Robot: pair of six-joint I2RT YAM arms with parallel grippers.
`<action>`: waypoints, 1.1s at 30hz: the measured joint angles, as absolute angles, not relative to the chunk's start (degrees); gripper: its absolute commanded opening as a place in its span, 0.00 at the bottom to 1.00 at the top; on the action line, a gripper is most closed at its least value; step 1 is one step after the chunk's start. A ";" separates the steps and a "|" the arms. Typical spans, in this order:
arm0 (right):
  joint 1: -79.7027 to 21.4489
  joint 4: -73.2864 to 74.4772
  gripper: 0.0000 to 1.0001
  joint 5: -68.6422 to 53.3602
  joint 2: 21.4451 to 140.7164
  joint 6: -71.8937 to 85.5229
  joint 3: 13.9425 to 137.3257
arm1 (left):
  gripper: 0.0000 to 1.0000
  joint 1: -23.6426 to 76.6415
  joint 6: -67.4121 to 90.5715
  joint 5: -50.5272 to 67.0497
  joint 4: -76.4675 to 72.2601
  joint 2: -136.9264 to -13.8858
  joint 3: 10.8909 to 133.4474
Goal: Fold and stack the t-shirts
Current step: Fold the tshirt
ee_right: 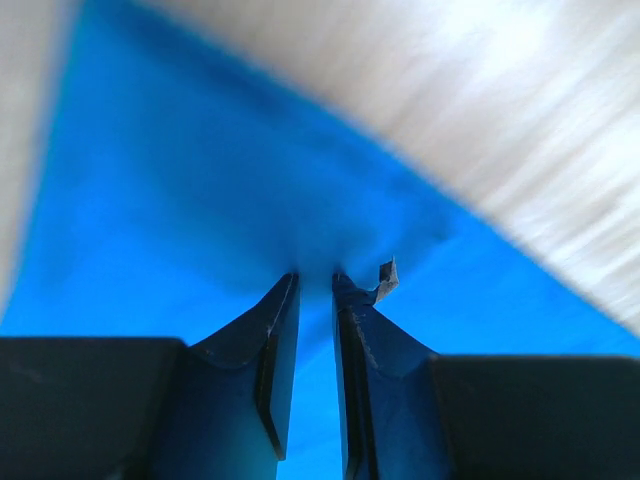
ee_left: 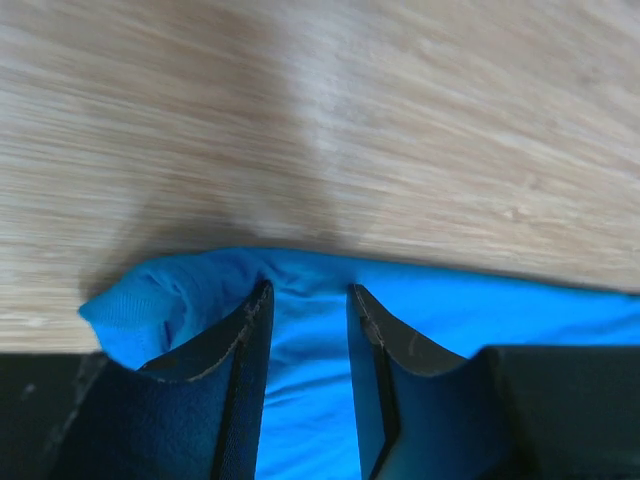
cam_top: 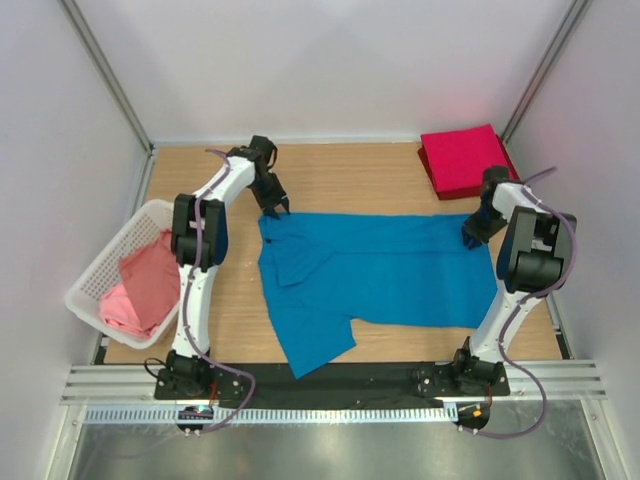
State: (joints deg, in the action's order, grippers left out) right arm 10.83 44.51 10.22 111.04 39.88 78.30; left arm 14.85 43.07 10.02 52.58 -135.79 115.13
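The bright blue cotton short-sleeved t-shirt (cam_top: 380,275) is lying spread flat in the middle of the light wooden worktop (cam_top: 390,180). Its length is running from left to right, and 1 sleeve is pointing toward the near edge.

The left gripper (cam_top: 277,207) is standing at the far left corner of the blue t-shirt. In the left wrist view its 2 black fingers (ee_left: 245,350) are standing clearly apart. The edge of the blue cloth is lying in the gap between them. A small fold of cloth is bulging just beside the outer side of 1 finger. I cannot tell if these fingers are pressing on the cloth.

The right gripper (cam_top: 470,238) is sitting at the far right corner of the blue t-shirt. In the right wrist view its 2 fingers (ee_right: 275,340) are almost together, with only a thin slit between them. The blue cloth is showing through this slit and is blurred beneath the tips, so the fingers are not pinching this corner.

A crimson red folded t-shirt (cam_top: 462,160) is lying at the far right corner of the worktop, near the right gripper. Salmon pink t-shirts (cam_top: 150,285) are lying crumpled inside a white plastic lattice basket (cam_top: 105,262) at the left edge of the worktop.
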 measured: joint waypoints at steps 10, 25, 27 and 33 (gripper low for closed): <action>16.03 37.63 0.28 10.48 108.40 39.70 71.59 | 0.38 15.25 43.27 5.39 53.25 -136.62 117.01; 17.23 41.04 0.52 7.16 110.48 38.87 82.11 | 0.52 14.72 41.52 7.31 54.68 -133.91 124.70; 16.25 43.64 0.55 6.57 108.12 38.41 81.87 | 0.52 14.87 41.19 7.86 54.30 -128.84 120.38; 12.40 51.22 0.74 4.51 95.39 36.93 78.17 | 0.49 18.22 38.61 8.21 55.11 -105.78 99.11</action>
State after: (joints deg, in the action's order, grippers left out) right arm 12.40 51.22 4.51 95.39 36.93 78.17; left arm 18.22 38.61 8.21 55.11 -105.78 99.11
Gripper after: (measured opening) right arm 0.673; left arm 0.500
